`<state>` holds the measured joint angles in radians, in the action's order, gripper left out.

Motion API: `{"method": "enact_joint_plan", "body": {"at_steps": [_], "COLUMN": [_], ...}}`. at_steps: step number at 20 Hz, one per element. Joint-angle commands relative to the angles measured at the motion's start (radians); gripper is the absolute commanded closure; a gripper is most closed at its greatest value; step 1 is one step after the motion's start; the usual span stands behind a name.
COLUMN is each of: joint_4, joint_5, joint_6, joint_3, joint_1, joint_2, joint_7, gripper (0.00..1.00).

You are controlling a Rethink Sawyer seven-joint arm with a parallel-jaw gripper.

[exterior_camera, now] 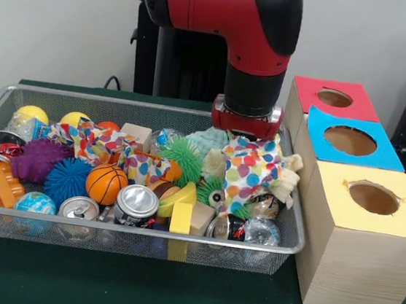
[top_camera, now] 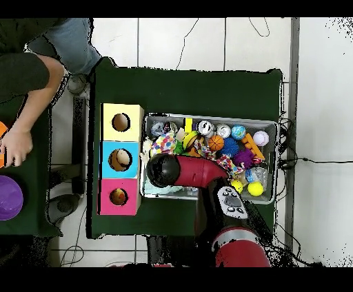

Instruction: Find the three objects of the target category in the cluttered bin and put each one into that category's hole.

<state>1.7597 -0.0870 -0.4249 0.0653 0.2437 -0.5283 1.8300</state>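
Gripper (exterior_camera: 245, 127) sits low over the wire bin (exterior_camera: 149, 106), its tips buried behind a polka-dot cloth (exterior_camera: 251, 168); apart or together cannot be told. Just beside the cloth lie a green spiky ball (exterior_camera: 182, 157) and a teal fuzzy lump (exterior_camera: 208, 139). Further off: cans (exterior_camera: 137, 205), an orange basketball (exterior_camera: 105, 183), a purple spiky ball (exterior_camera: 39, 159). Three boxes with holes stand beside the bin: red (exterior_camera: 334, 98), blue (exterior_camera: 349, 140), yellow (exterior_camera: 374, 198).

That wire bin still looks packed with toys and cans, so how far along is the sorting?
Early, it seems. The wire bin is full: cans, balls, blocks, cloth. In the overhead view the blue box seems to hold something pale; the red box seems to hold something yellow and orange, and the yellow box looks empty. The gripper is low over the polka-dot cloth, grip hidden. Most remains.
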Motion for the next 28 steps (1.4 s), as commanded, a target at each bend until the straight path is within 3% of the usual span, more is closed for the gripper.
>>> {"method": "enact_joint_plan", "body": {"at_steps": [1,11,28], "joint_4": [0.075,0.136,0.066], "joint_5": [0.005,-0.032,-0.116], "joint_6": [-0.129,-0.335,-0.448], "joint_3": [-0.006,0.017,0.074], "joint_1": [0.077,0.17,0.3], "joint_2": [-0.124,-0.305,-0.326], "joint_7": [0.056,-0.069,-0.179], "gripper": [1.0,1.0,1.0]}}
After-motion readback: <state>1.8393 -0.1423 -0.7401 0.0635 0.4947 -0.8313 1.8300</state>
